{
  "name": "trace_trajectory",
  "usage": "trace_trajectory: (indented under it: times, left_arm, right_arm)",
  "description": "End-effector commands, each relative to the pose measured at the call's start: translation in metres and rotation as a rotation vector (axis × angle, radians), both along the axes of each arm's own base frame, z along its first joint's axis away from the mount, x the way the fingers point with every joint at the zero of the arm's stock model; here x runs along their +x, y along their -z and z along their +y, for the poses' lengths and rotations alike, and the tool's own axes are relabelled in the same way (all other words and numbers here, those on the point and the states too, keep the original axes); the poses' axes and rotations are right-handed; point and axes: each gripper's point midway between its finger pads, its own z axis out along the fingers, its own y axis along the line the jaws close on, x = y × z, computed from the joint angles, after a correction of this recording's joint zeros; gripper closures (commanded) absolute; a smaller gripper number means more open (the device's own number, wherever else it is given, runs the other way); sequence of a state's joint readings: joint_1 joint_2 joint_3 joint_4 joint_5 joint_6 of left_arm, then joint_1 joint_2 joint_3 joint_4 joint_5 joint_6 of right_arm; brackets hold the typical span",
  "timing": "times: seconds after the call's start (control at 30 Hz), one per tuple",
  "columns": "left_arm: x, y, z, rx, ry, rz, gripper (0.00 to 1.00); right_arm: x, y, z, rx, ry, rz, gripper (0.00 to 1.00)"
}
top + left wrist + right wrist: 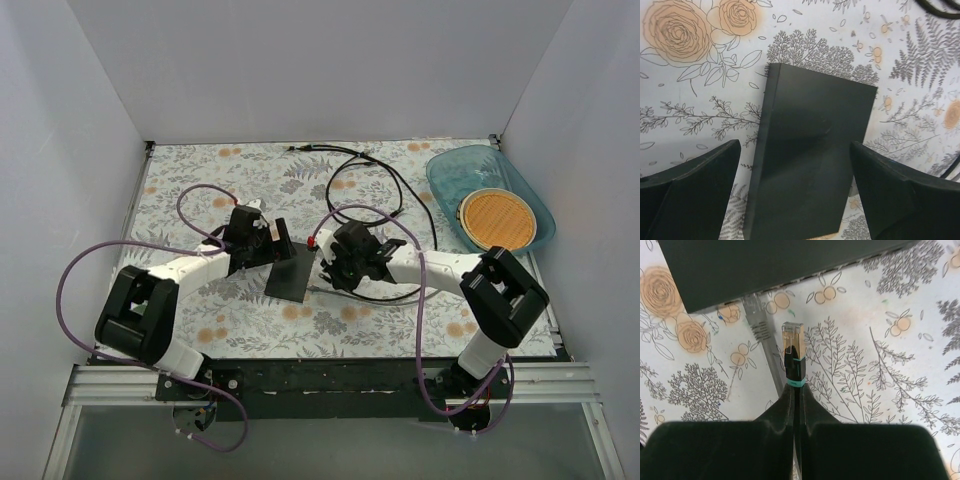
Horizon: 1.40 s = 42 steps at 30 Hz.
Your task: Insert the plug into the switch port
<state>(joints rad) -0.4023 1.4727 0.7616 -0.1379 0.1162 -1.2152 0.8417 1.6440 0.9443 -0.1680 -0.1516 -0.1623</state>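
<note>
The switch is a flat black box lying mid-table. In the left wrist view the switch lies between the open fingers of my left gripper, with a gap showing at each side. My left gripper is at the switch's far-left end. My right gripper is shut on the plug, a gold-tipped connector with a teal band. The plug points at the socket edge of the switch, a short way off. My right gripper is just right of the switch.
A grey flat cable runs from the switch's socket edge beside the plug. A black cable loops at the back. A blue tray holding a round woven mat stands at the back right. White walls enclose the table.
</note>
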Motion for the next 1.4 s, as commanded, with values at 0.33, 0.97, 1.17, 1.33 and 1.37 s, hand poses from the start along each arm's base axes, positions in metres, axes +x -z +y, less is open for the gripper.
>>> trace_trajectory:
  times: [0.33, 0.97, 1.17, 1.33, 1.37]
  left_arm:
    - [0.009, -0.007, -0.035, -0.13, 0.171, -0.072, 0.15]
    - [0.006, -0.001, -0.04, -0.147, 0.198, -0.045, 0.15]
    - [0.0, 0.001, -0.037, -0.15, 0.178, -0.03, 0.15]
    - [-0.001, 0.001, -0.027, -0.121, 0.123, -0.038, 0.15]
    - [-0.002, 0.002, -0.025, -0.115, 0.114, -0.033, 0.15]
  right_arm:
    - [0.008, 0.005, -0.001, -0.075, 0.014, 0.021, 0.99]
    - [0.012, 0.017, 0.004, -0.133, 0.021, 0.081, 0.99]
    - [0.004, 0.021, 0.0, -0.171, 0.029, 0.13, 0.99]
    - [-0.006, 0.024, 0.006, -0.159, 0.015, 0.165, 0.99]
    - [-0.008, 0.024, 0.008, -0.157, 0.007, 0.163, 0.99]
